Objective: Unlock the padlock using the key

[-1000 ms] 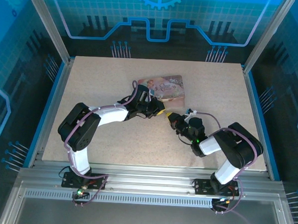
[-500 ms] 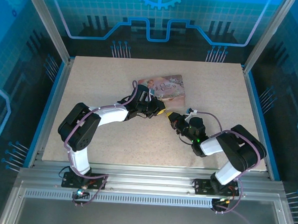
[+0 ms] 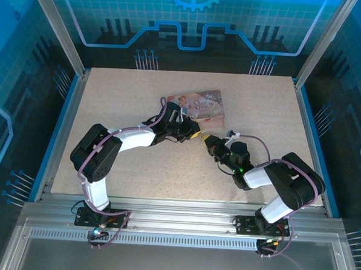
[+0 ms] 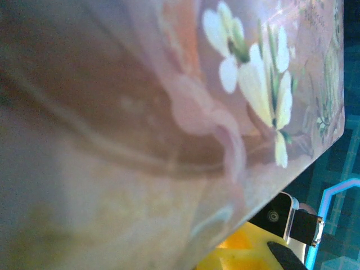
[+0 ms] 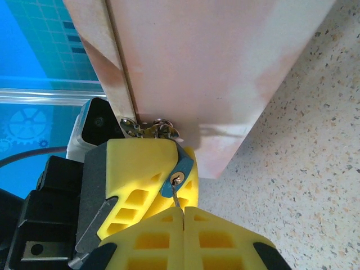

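Observation:
The padlock (image 5: 177, 179) is a tiny blue-grey lock hanging from the clasp (image 5: 149, 129) on the side of the pink picture tin (image 5: 214, 73). My left gripper (image 5: 179, 169) is shut on the padlock, one yellow finger on each side of it. The key (image 5: 176, 198) is a thin metal shaft with its tip in the brass keyhole. My right gripper (image 5: 184, 216) is shut on the key just below the lock. From above, the left gripper (image 3: 189, 134) and right gripper (image 3: 209, 142) meet at the tin's (image 3: 200, 104) near edge. The tin's flowered lid (image 4: 169, 112) looms close in the left wrist view.
The tin lies on a speckled tabletop (image 3: 122, 95) fenced by aluminium posts and blue panels. Bare table (image 5: 315, 140) lies to the right of the tin's corner. A yellow finger (image 4: 242, 253) and the other wrist's black camera block (image 4: 275, 216) show under the lid.
The right arm's elbow has swung a little to the right and nearer. Both grippers have stayed at the padlock, and the left arm has not moved.

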Available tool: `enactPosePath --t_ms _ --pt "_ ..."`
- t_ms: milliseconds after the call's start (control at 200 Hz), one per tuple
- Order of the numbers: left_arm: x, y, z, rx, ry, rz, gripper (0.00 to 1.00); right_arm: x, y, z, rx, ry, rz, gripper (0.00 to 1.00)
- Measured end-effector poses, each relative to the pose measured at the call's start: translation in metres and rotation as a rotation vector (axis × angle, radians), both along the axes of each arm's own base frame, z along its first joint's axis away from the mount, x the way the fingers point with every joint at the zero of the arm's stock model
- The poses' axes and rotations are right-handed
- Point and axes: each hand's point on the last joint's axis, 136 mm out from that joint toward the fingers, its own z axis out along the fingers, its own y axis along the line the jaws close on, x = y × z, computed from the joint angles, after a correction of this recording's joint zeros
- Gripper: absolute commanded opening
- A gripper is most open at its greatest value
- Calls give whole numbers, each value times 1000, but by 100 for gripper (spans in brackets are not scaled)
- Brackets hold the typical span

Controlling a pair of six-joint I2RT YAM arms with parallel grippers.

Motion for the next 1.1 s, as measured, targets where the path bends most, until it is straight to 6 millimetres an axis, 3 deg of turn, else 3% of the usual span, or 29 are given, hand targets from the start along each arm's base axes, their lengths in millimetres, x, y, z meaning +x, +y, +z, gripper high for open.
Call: enactPosePath --t_ms 1101 --pt "4 1 3 -9 -10 11 6 10 2 -1 21 10 -14 0"
